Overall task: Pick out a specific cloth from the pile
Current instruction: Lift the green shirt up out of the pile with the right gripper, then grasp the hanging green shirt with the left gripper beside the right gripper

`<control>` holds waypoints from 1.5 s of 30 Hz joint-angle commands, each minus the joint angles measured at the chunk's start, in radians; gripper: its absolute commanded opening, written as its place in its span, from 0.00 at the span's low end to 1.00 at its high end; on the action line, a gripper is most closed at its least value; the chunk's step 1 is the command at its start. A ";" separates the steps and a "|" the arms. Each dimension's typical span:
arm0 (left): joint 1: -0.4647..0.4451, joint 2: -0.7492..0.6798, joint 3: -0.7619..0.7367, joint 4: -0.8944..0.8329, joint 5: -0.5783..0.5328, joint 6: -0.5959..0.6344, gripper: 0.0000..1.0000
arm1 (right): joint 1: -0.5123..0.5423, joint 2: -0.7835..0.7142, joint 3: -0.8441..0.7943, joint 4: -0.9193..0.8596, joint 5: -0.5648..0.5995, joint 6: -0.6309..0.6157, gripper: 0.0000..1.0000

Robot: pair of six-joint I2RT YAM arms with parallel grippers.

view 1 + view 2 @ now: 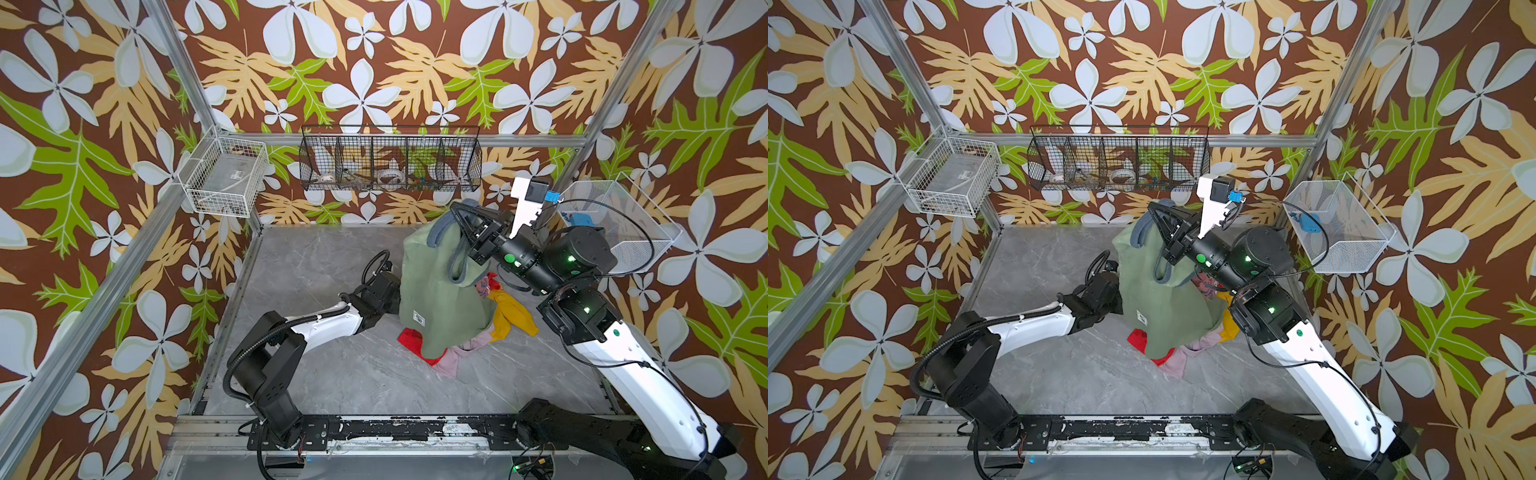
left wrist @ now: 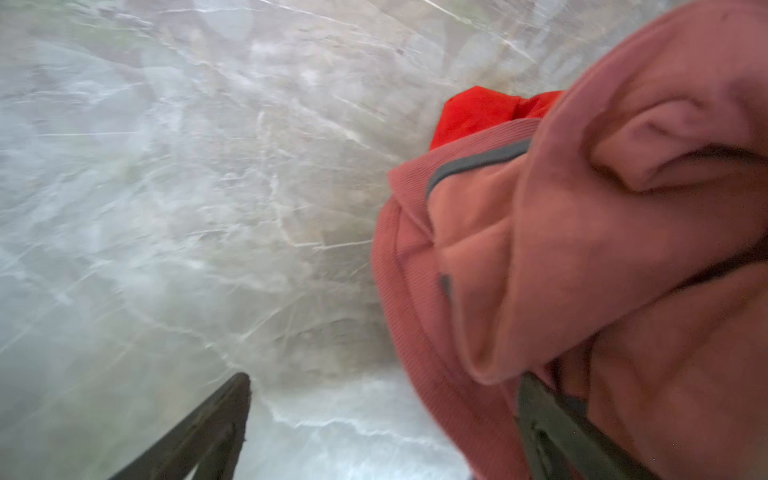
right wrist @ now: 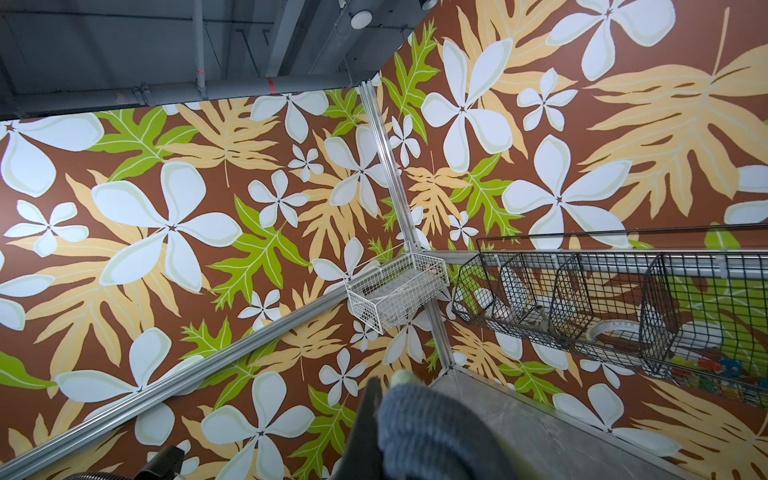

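Right arm (image 1: 648, 365) reaching up and in, wrist raised; right gripper (image 1: 457, 211) pinched tight. Left arm (image 1: 324, 322) low, stretched inward; I see left gripper (image 2: 384, 378) spread wide.

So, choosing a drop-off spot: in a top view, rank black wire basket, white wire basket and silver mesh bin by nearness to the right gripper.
From the right gripper:
1. black wire basket, back wall.
2. silver mesh bin, right side.
3. white wire basket, left corner.
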 commanded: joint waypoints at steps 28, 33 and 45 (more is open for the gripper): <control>0.000 -0.597 -0.174 0.147 0.311 0.161 1.00 | 0.001 -0.030 -0.262 0.120 0.051 0.083 0.00; 0.000 -0.476 -0.056 0.192 0.463 0.215 1.00 | -0.001 -0.032 -0.256 0.114 0.049 0.084 0.00; -0.047 -0.245 0.110 0.275 0.544 0.203 1.00 | 0.000 -0.042 -0.287 0.137 0.032 0.125 0.00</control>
